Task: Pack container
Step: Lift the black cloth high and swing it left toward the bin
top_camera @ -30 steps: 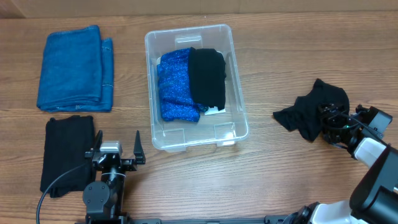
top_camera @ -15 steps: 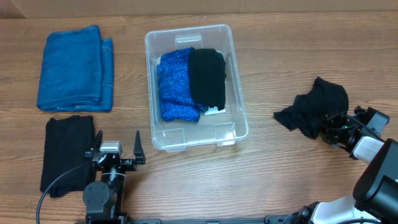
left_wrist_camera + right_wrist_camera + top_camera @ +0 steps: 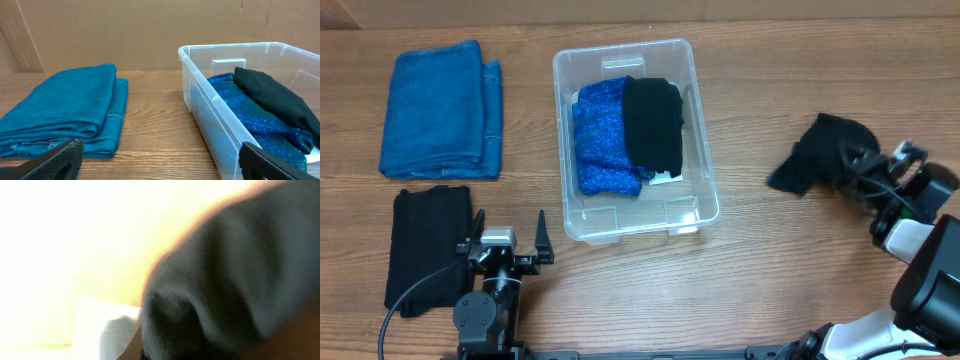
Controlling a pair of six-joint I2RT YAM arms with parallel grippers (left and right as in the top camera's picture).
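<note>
wooden table, seen from above. a clear plastic container sits near the centre of the frame, slightly towards the top, with its long side running top to bottom. inside it two cloths lie side by side: a folded sparkly blue cloth on the left and a folded black cloth on the right. a corner of a white label shows beneath them. at the upper left of the frame lies a folded teal towel, and just below it a folded black garment. the left gripper stands at the lower left, just beside that garment and near the container's lower left corner, its fingers spread wide with nothing between them. at the right edge of the frame, well apart from the container, the right gripper has its fingers pressed together, pinching a crumpled black cloth. its wrist camera shows only blurred dark fabric against a bright glare.
</note>
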